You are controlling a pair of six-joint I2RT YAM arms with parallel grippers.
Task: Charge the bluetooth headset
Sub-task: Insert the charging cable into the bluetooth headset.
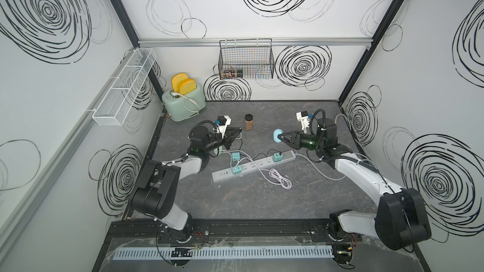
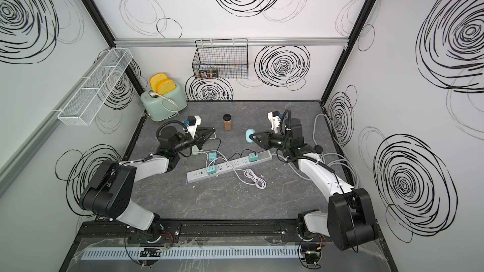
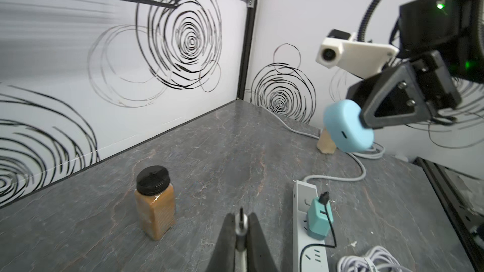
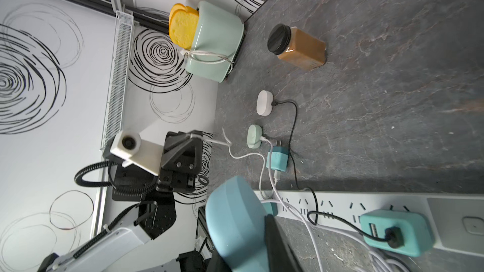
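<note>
**Progress, left to right**
- Left tool: pinched fully shut on the small metal plug of a white charging cable. It was raised above the grey stone-patterned table.
- Long white power strip: lay on the table between the arms, with teal adapters seated in it. The white charging cable trailed back toward it, but which adapter fed the cable could not be told.
- Right tool: partly closed and clamped on the light-blue rounded plastic headset case. The case was held in the air, well apart from the small metal plug. In the left wrist view its port slot showed on the side turned toward the left tool.
- Judged: cable end and case were both picked up and roughly facing each other. Lining the plug up with the port and pushing it in remained to be done.

**Containers, left to right**
- White mesh wall basket, three compartments: no contents seen.
- Mint-green toaster: two yellow bread slices stood in its slots.
- Clear square jar with black lid: held brown powder and stood upright on the table between the tools.
- Black wire wall basket: one dark-capped jar lay on its side. Anything else in it was too blurred to name.
</note>
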